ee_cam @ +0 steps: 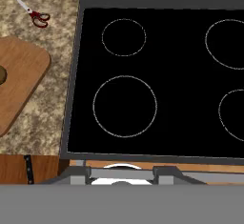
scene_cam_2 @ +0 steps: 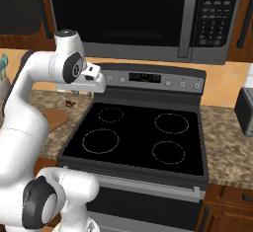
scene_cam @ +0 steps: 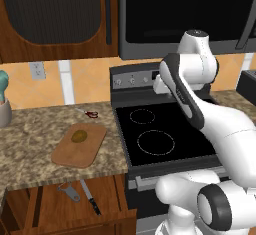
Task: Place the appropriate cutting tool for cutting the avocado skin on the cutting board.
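granite tabletop (scene_cam: 30,154) carried the cutting board (scene_cam: 80,145), avocado (scene_cam: 79,136) on it; scissors (scene_cam: 90,113) at one o'clock; my claw's spread, i couldn't tell.

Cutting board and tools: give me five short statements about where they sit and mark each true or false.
1. The avocado lies on the cutting board. True.
2. The knife rests on the cutting board. False: it lies below the counter edge, on the wood surface beside the peeler.
3. The scissors lie on the counter behind the board. True.
4. A pot stands on the stove. False: its burners are bare.
5. The board sits to the right of the stove. False: it sits to its left.
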Robot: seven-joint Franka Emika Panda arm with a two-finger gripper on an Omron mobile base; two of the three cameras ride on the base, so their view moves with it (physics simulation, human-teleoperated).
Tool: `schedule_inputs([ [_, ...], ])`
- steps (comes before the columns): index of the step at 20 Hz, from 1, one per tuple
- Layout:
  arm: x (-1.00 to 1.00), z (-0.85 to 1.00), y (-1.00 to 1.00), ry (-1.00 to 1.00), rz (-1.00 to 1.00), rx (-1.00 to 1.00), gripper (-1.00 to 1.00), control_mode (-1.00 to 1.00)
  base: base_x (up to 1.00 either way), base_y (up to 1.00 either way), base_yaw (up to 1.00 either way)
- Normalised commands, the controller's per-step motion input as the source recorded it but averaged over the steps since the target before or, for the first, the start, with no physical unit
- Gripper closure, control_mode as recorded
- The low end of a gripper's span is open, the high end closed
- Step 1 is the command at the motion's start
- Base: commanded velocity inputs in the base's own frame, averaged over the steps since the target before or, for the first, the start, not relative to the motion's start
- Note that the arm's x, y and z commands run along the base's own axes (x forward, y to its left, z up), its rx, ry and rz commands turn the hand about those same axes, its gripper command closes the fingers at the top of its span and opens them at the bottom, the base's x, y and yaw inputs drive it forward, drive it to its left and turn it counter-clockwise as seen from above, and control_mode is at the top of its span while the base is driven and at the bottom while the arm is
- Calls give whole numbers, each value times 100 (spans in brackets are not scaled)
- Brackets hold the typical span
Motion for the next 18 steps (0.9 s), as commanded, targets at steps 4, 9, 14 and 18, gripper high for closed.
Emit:
schedule_inputs([
  [4, -43, -4, 34, -1, 5, 0, -100, -100, 0, 0, 0],
  [9, -63, -55, 100, 14, 11, -9, -100, -100, 0, 0, 0],
  [14, -46, -91, 100, 15, 4, -6, -100, -100, 0, 0, 0],
  [18, -67, -100, 100, 6, 17, 0, -100, -100, 0, 0, 0],
])
